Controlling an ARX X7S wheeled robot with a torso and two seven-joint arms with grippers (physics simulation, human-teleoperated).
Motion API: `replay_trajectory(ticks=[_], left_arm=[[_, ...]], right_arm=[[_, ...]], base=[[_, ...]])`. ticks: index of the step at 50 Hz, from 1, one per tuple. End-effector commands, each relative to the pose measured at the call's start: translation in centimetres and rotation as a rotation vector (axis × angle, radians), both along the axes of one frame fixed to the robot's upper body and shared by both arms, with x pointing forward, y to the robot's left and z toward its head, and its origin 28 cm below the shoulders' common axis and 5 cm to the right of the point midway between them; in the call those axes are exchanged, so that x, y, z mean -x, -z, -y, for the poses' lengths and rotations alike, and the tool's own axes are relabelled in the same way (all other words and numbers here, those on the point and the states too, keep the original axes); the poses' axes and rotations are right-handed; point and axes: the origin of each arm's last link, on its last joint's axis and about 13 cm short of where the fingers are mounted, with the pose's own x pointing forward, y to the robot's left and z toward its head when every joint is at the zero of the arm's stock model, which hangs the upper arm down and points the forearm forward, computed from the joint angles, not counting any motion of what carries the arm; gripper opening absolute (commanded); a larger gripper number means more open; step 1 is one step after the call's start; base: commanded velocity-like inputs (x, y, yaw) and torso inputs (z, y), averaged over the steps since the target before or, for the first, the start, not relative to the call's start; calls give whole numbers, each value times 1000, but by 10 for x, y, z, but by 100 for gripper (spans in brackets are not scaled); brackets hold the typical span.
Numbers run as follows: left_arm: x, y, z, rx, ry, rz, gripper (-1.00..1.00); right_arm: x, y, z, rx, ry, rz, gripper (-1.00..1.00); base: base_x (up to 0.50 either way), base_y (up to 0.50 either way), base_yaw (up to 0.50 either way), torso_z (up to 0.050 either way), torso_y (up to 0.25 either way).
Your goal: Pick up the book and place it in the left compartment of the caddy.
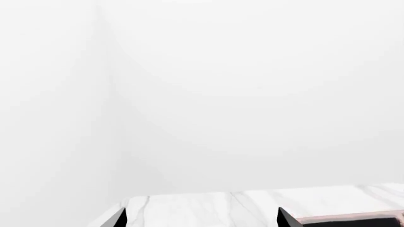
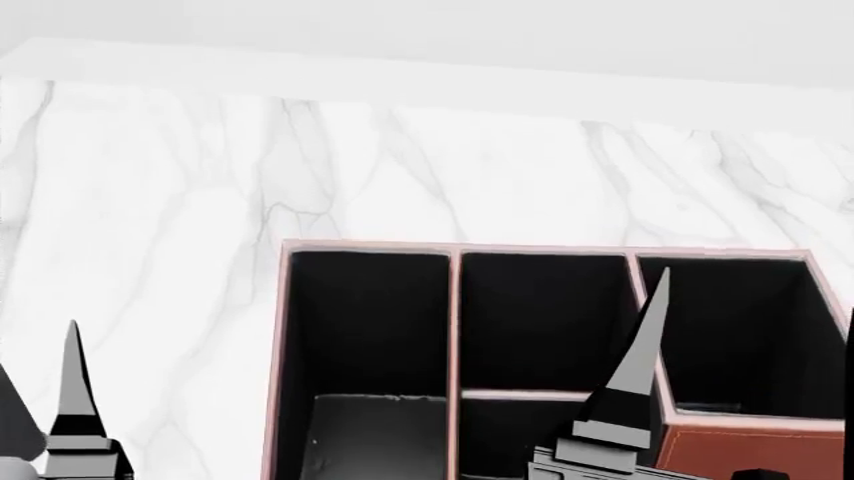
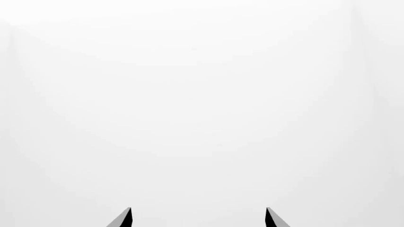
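Book is out of sight; both grippers, left (image 1: 202, 218) and right (image 3: 198, 217), hang empty, jaws wide, beside the caddy (image 2: 747, 450). You likely must find it first.

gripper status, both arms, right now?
Left gripper: open, jaws apart, nothing between them.
Right gripper: open, jaws apart, nothing between them.
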Motion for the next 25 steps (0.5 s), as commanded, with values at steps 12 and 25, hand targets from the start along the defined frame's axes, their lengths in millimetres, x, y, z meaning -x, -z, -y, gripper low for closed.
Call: replay_trajectory(ticks=[12,25], left_arm=[[-1,-3,-3,54,-19,39,100],[-1,-4,-2,3,-23,16,100]], right_arm=[[1,-2,1,8,-1,13,100],[1,-1,1,11,-1,10,100]], base=[[0,0,0,50,0],[0,0,0,40,-172]])
